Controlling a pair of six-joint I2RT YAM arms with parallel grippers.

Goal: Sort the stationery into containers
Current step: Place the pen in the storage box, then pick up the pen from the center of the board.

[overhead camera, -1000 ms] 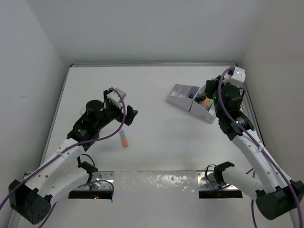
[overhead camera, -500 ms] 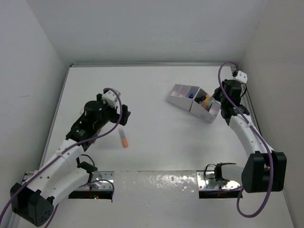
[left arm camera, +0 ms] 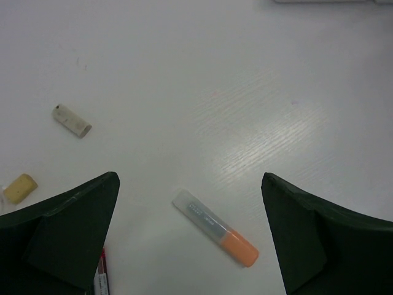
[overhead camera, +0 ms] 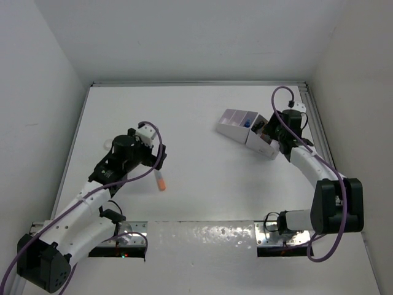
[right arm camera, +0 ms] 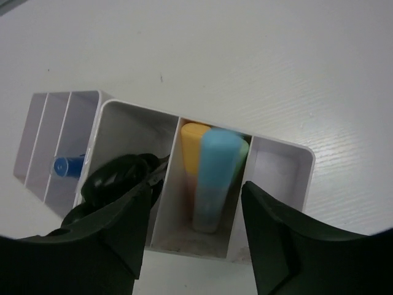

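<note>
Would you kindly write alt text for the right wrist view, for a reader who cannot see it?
A white desk organizer seen from above holds a blue marker and an orange marker together in one slot, with black scissors in the slot beside them. The right gripper hovers open over it.

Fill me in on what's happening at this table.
Two robot arms are sorting stationery into a white organizer. The right gripper hangs open over it, with a blue marker standing in the middle compartment between its jaws and scissors in the next one. The left gripper is open well above an orange marker lying on the table, not yet gripping it. Two erasers lie loose nearby.
</note>
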